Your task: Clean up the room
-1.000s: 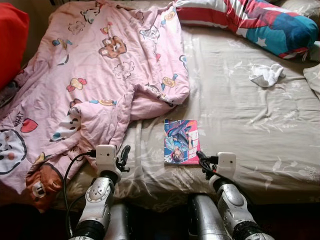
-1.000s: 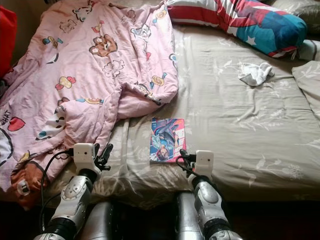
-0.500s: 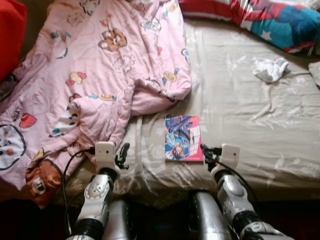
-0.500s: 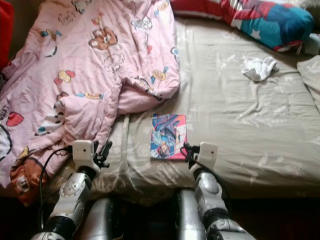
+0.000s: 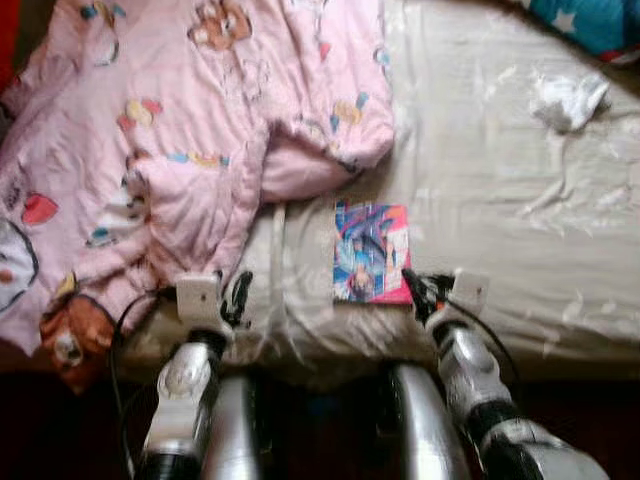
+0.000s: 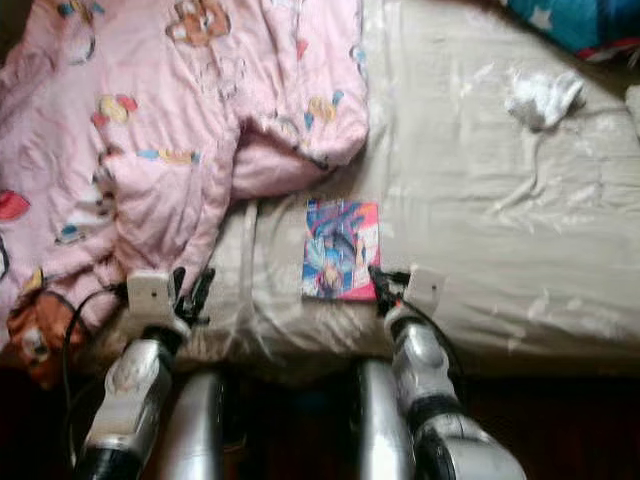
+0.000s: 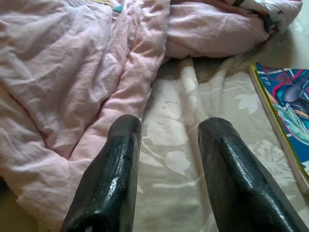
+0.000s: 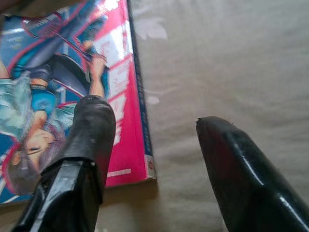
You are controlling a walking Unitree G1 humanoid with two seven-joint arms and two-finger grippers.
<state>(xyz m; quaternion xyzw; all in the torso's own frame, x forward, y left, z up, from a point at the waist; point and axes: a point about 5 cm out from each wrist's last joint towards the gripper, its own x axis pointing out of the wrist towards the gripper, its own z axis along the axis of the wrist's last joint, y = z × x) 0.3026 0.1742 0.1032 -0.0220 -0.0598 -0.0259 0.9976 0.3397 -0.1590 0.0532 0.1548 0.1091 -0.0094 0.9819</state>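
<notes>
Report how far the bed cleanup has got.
Nothing looks tidied yet. In hand: the right end effector is open astride the near corner of the comic book, one finger above the cover. The left end effector is open over the sheet. Left: the crumpled pink blanket and the white cloth.

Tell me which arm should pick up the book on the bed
Right. The right gripper has open jaws straddling the book's near corner, while the left gripper sits farther off beside the pink blanket.
</notes>
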